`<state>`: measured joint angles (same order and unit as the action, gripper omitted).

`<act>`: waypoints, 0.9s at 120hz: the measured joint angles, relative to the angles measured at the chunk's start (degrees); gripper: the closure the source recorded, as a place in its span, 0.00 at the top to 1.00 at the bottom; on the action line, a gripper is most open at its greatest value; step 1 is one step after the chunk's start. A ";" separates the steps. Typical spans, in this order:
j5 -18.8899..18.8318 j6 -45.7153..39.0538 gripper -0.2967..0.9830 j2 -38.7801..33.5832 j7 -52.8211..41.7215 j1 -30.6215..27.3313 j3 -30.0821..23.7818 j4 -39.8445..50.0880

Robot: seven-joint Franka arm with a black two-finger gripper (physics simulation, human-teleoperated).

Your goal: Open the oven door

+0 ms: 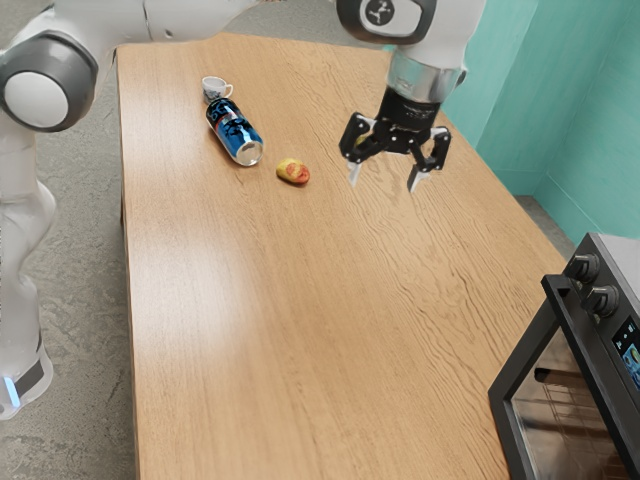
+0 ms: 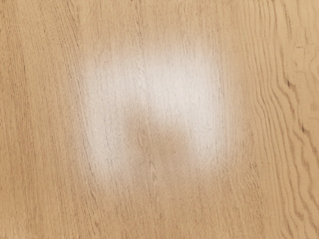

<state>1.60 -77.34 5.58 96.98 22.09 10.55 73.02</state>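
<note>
My gripper [image 1: 383, 184] hangs above the table in the exterior view, its two fingertips well apart with nothing between them, so it is open. The dark oven [image 1: 618, 290] stands at the lower right of the exterior view, well away from my hand. Its door [image 1: 565, 400] has a dark frame around a glass pane and seems a little tilted out at the top; how far it stands from the oven body I cannot tell. A black bar handle [image 1: 585, 350] runs along the door's upper edge.
A blue can [image 1: 235, 133] lies on the wooden table [image 1: 280, 330], with a white cup [image 1: 216, 88] behind it and a small yellow and red item [image 1: 293, 171] beside it. In the wrist view, bare tabletop [image 2: 159, 149] lies under my hand.
</note>
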 joint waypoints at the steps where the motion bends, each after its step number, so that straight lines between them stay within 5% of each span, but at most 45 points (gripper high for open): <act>1: 0.22 -0.01 0.77 0.05 0.60 -0.43 -0.01 -0.02; 15: 2.19 -0.30 0.77 -0.20 8.14 -1.17 -0.13 -0.48; 37: 1.95 -0.75 0.77 -6.92 17.84 11.77 -0.81 -1.58; 57: -4.08 -9.71 0.77 -22.78 23.38 -0.45 -23.73 18.05; 75: -9.33 -26.60 0.77 -19.60 26.16 -1.70 -31.92 21.04; 108: -15.21 -45.14 0.77 -12.28 29.52 -0.97 -35.26 18.24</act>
<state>-13.61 -122.48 -6.70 126.51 21.12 -24.71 91.26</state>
